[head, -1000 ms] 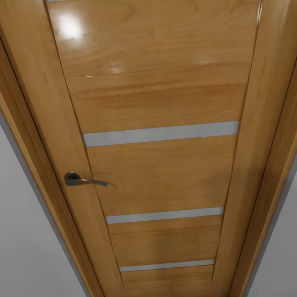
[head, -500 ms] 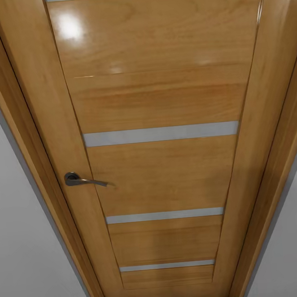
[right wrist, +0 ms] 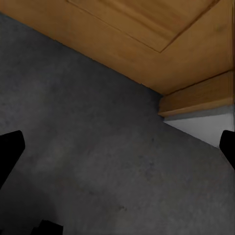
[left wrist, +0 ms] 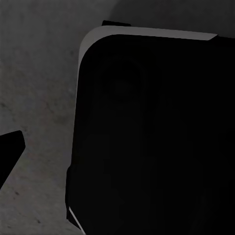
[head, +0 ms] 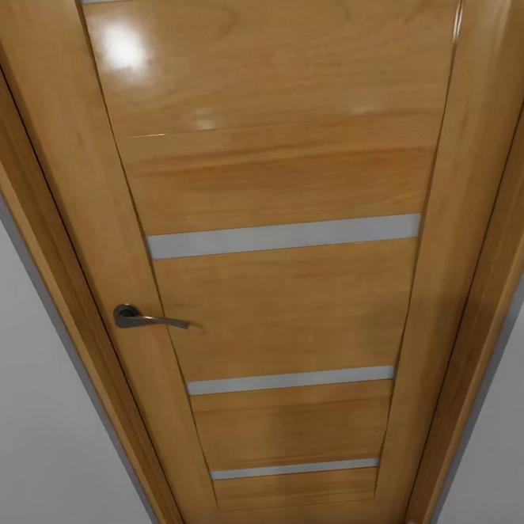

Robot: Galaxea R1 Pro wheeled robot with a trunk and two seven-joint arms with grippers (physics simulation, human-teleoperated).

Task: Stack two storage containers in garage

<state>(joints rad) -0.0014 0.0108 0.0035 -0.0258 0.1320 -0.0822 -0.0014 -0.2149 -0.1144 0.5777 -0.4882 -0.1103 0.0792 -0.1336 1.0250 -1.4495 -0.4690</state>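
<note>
Grey floor [right wrist: 98, 147] meets shut door [head: 288, 291].

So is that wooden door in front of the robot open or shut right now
Shut. The door sits flush inside its frame, no gap showing, and its handle is level.

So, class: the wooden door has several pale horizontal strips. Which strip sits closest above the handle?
The second strip from the top. It runs across the door just above the handle; the other strips are at the very top or below the handle.
</note>
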